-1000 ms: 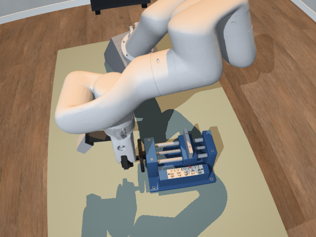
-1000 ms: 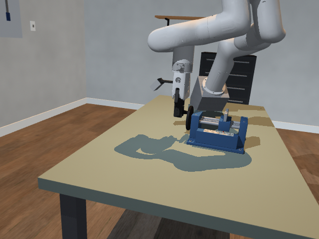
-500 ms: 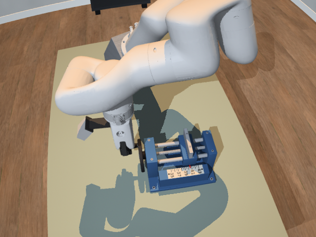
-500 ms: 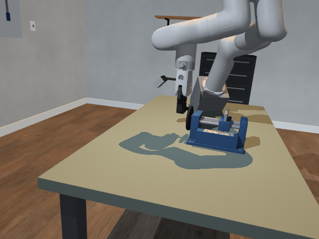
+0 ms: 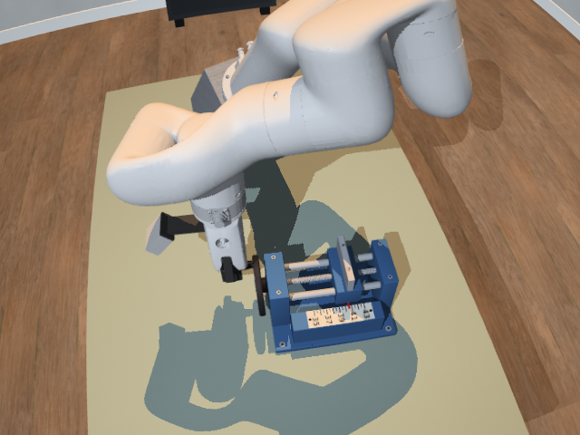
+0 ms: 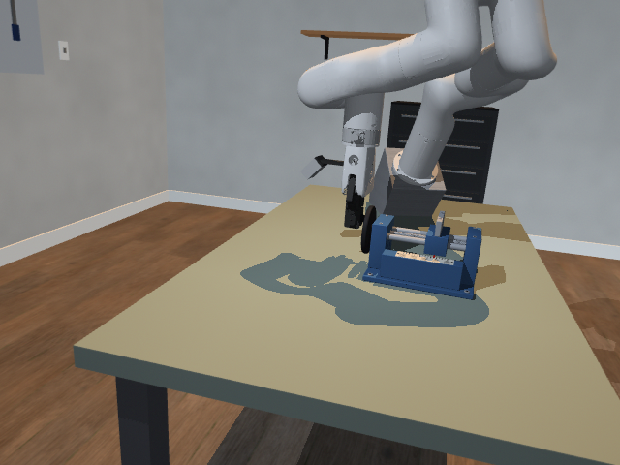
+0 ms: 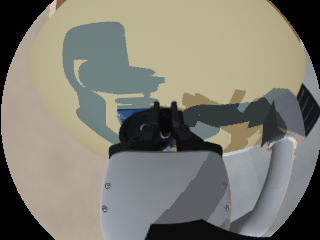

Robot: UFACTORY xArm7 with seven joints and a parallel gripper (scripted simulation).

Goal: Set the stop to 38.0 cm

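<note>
Our pincer (image 5: 236, 273) (image 6: 355, 221) (image 7: 165, 109) grips the handle (image 5: 249, 265) (image 6: 362, 218); slipping mid-turn could leave the stop (image 5: 345, 269) (image 6: 440, 223) short of 38, too far from the desk's (image 5: 140, 290) (image 6: 250, 350) (image 7: 200, 50) left edge.

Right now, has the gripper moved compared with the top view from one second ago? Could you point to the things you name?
Yes. Against the blue frame (image 5: 279, 309) (image 6: 420, 270) (image 7: 130, 114), the gripper (image 5: 231, 275) (image 6: 354, 224) (image 7: 165, 109) has shifted toward the arm's base, up the top view.
</note>
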